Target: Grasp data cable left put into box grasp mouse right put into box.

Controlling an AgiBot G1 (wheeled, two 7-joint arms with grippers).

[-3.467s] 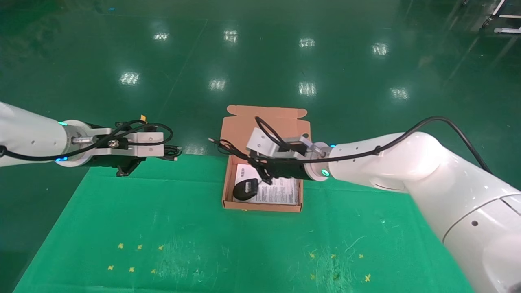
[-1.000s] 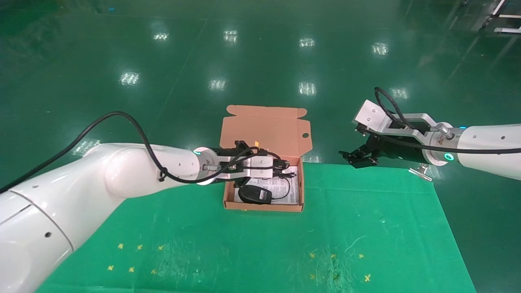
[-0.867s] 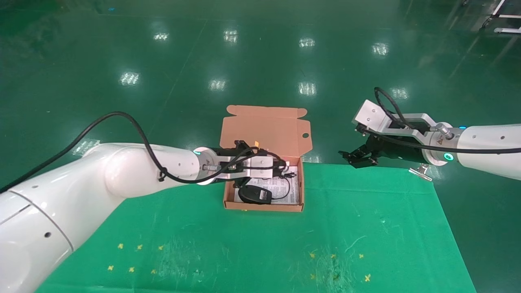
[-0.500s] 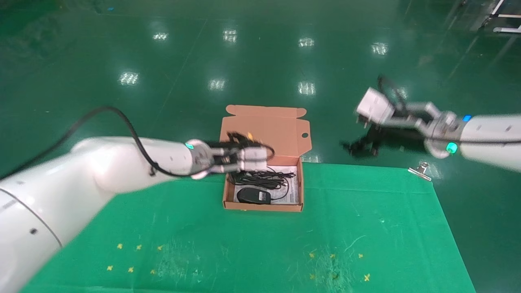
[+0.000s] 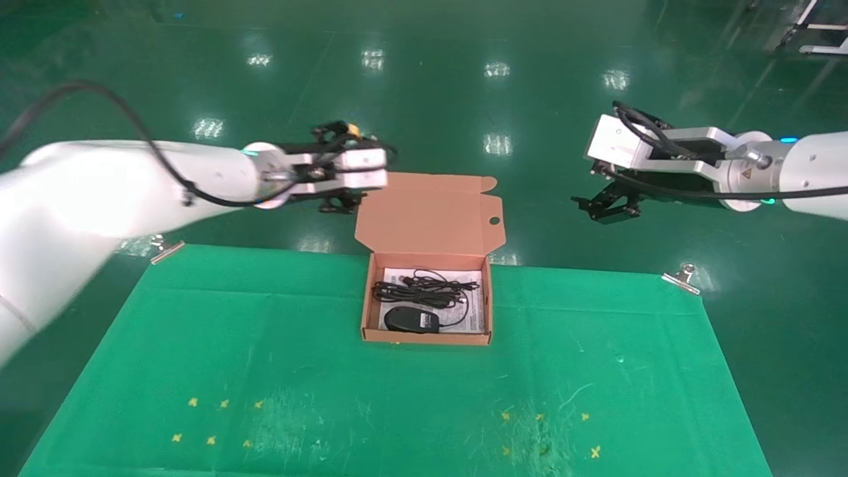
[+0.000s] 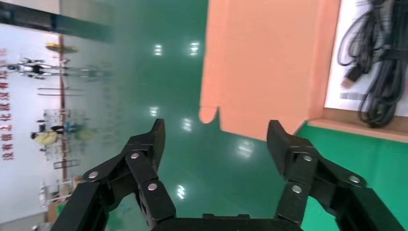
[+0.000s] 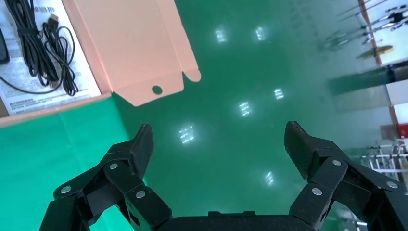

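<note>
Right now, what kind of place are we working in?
Probably a factory-style test hall or lab, not a home. The floor is glossy green and mirrors rows of ceiling lights. The bench is only a green mat held by metal clips. Racks line the far wall in the left wrist view.

we see a salmon-orange cardboard mailer box (image 5: 424, 338) lined with a white sheet of black print (image 5: 475, 318). in it lie a black oval mouse (image 5: 411, 320) and a black bundled data cable (image 5: 417, 290). a bright green cloth (image 5: 331, 391) carries small yellow crosses (image 5: 218, 421).
</note>
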